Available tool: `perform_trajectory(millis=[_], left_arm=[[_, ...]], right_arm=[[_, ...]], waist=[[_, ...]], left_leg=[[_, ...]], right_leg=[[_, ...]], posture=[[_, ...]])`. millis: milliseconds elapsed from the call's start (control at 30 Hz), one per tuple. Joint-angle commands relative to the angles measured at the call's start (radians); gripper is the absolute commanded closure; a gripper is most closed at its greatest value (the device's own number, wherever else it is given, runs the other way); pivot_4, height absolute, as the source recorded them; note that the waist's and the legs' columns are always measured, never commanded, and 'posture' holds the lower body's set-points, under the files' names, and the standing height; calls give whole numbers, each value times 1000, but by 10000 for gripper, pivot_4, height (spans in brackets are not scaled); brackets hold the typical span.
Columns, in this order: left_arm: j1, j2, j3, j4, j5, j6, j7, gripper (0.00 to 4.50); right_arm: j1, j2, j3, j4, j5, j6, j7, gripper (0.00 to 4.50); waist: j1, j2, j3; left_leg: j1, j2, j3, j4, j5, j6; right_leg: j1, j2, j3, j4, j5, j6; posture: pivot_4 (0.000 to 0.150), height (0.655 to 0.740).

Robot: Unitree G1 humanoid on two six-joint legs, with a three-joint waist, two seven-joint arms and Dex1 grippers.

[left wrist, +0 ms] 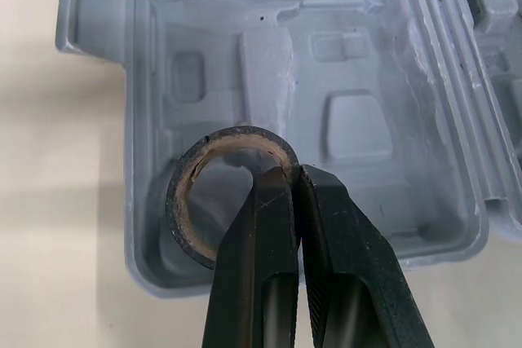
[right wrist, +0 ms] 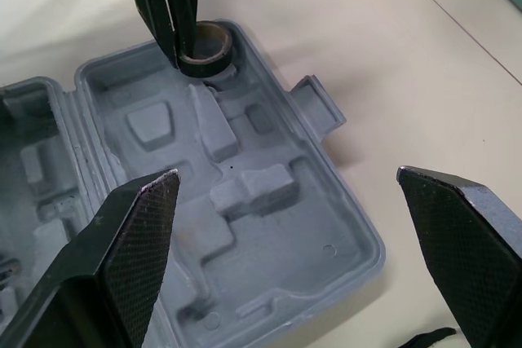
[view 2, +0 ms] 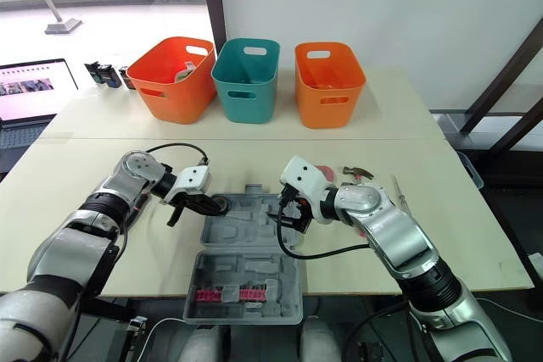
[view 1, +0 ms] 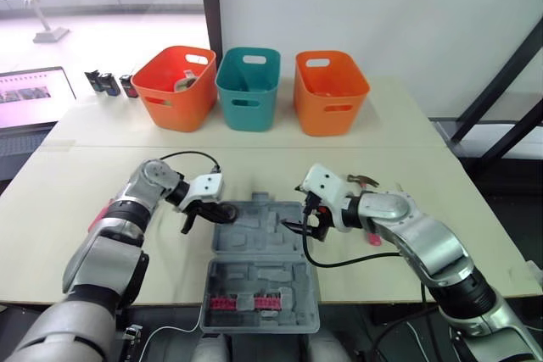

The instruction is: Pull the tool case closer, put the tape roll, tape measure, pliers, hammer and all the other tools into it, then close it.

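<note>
Cream table: grey tool case open at near edge, hammer right of it. Far side: left orange bin, teal bin, right orange bin.

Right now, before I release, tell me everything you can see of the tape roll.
The tape roll is a small, thin-walled black ring on a brown, cardboard-looking core. It sits tilted over the far left corner pocket of the open grey tool case. The left end effector pinches its wall, one finger inside the hole and one outside. I cannot tell whether it touches the pocket floor.
</note>
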Motion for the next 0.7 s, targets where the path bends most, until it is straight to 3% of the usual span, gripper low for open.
perform_trajectory(millis=[33,233,367,467,700], left_arm=[[-1,13,-7,5,16,-7,13,44094],[-2,12,-2,8,12,-4,25,44094],[-13,5,18,-1,-10,5,37,29540],[-18,10,25,-13,-22,4,29,13757],[-14,36,82,-103,-105,78,-45,13757]], right_arm=[[-7,-3,-27,-41,5,-8,-5,0],[-9,0,-25,-32,4,-10,-6,0],[-8,-1,-26,-30,5,-11,-5,0],[-7,-1,-26,-32,6,-10,-5,0],[0,-4,-30,-37,8,-9,-4,0]], waist=[[0,0,0],[0,0,0],[0,0,0],[0,0,0],[0,0,0]], left_leg=[[0,0,0,0,0,0],[0,0,0,0,0,0],[0,0,0,0,0,0],[0,0,0,0,0,0],[0,0,0,0,0,0]], right_leg=[[0,0,0,0,0,0],[0,0,0,0,0,0],[0,0,0,0,0,0],[0,0,0,0,0,0],[0,0,0,0,0,0]], posture=[[1500,7400],[1500,7400],[1500,7400],[1500,7400],[1500,7400]])
